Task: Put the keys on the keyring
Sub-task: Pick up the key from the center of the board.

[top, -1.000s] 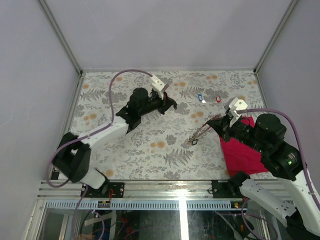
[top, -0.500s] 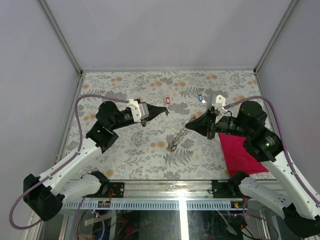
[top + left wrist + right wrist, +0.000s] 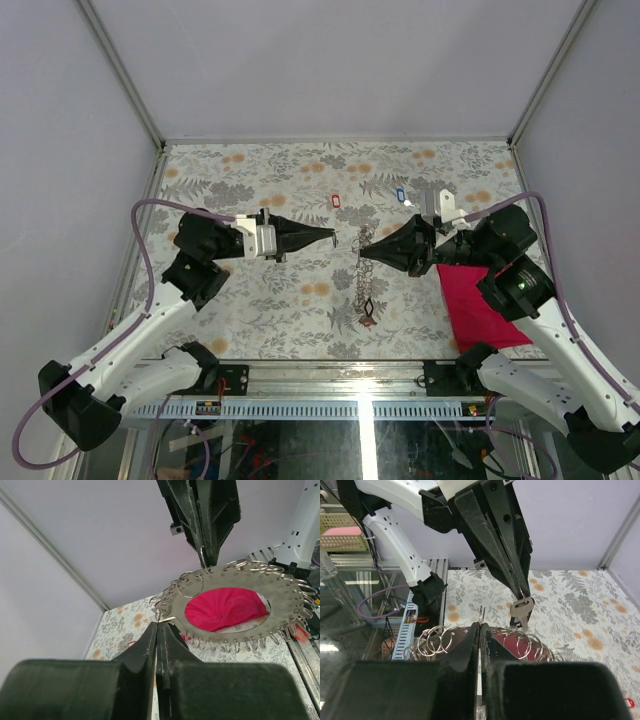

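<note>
The keyring (image 3: pixel 364 285), a grey metal disc edged with many small split rings, hangs from my right gripper (image 3: pixel 363 249), which is shut on one of its rings (image 3: pixel 481 614). In the left wrist view the keyring (image 3: pixel 280 605) is tilted, with red cloth showing through its hole. My left gripper (image 3: pixel 329 236) is shut on a small silver key (image 3: pixel 522 611), a short gap from the right gripper's tip, the key just above the ring's edge. A red tag (image 3: pixel 336 201) and a blue tag (image 3: pixel 400 194) with a silver key (image 3: pixel 408 203) lie on the table behind.
A red cloth (image 3: pixel 485 300) lies at the right under my right arm. The floral table (image 3: pixel 250 180) is walled by a metal frame, with a rail (image 3: pixel 330 375) along the near edge.
My left gripper has risen near the middle. My right gripper has raised the keyring a little, and it still hangs. The two grippers now face each other with a short gap between their tips.
</note>
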Robot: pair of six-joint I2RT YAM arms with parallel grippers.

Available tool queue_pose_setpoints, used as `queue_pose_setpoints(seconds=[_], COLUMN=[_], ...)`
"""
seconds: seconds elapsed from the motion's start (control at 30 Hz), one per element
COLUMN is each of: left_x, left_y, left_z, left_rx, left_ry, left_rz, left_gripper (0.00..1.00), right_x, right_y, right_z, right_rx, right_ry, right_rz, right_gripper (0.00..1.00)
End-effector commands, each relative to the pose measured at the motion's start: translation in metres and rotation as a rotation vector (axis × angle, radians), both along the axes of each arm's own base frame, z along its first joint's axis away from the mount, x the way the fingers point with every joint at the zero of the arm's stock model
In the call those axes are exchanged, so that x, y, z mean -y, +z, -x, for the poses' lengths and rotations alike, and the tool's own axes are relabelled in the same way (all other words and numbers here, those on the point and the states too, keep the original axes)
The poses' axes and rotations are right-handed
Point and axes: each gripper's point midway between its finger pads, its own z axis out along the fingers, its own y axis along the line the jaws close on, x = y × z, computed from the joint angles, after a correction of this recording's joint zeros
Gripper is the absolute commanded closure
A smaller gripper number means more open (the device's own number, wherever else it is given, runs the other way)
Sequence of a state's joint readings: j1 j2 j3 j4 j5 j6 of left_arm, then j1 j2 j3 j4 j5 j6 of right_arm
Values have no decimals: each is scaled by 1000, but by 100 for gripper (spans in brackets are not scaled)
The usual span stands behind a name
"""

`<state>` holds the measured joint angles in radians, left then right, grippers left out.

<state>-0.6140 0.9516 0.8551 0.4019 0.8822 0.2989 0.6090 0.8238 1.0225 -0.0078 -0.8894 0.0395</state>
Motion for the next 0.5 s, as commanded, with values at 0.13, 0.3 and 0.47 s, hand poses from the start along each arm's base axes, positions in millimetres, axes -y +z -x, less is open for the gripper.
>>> queue_pose_setpoints(seconds=[0.13, 0.3, 0.47], left_x=[-7, -5, -6], left_y=[28, 29, 29], left_z=[10, 16, 20], left_rx=[69, 87, 100], left_ry=[-128, -175, -196], left_rz=[78, 68, 57], left_gripper=[100, 100, 100], right_x=[-14, -20, -24], right_y=[35, 36, 30], right_z=[2, -4, -11], right_rx=[51, 4, -33], right_ry=[91, 101, 97], right_rz=[-129, -134, -114], right_gripper=[100, 100, 100])
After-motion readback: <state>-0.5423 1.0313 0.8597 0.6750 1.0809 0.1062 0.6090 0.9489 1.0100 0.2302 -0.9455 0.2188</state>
